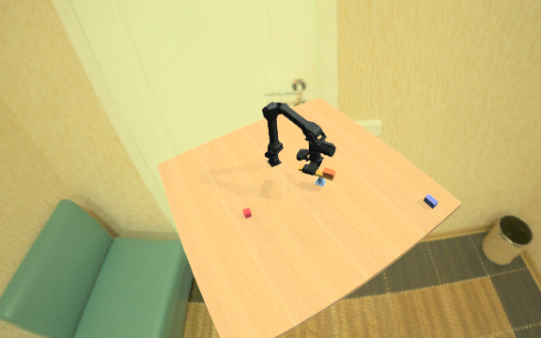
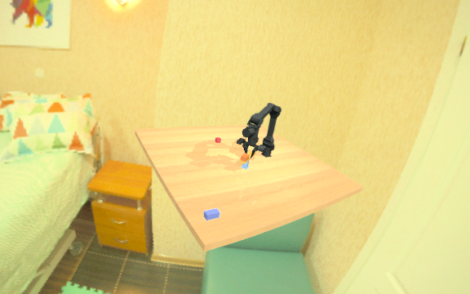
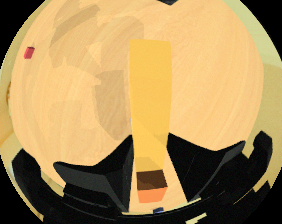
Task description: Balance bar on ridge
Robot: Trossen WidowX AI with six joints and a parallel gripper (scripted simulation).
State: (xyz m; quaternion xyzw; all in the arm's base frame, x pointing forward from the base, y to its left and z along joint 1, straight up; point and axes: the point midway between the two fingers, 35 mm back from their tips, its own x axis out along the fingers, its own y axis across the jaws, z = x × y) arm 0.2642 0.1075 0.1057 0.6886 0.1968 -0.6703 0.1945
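A flat yellow bar (image 3: pixel 151 85) (image 1: pixel 328 178) carries an orange block (image 1: pixel 329 173) (image 2: pixel 245 157) (image 3: pixel 152 194) on one end. My gripper (image 1: pixel 314 172) (image 2: pixel 250 152) (image 3: pixel 151 142) is shut on the bar, with a finger on each long side, nearer the block's end. The bar is held above the table. The small light-blue ridge (image 1: pixel 320 182) (image 2: pixel 245 166) stands on the table below the bar, close to the block's end. The ridge does not show clearly in the wrist view. I cannot tell whether the bar touches it.
The wooden table (image 1: pixel 270 263) (image 2: pixel 292 192) bears a small red cube (image 1: pixel 247 213) (image 2: pixel 218 140) (image 3: pixel 29 52) away from the ridge, and a blue block (image 1: pixel 430 201) (image 2: pixel 211 214) near a far corner. The arm's base stands close by the bar.
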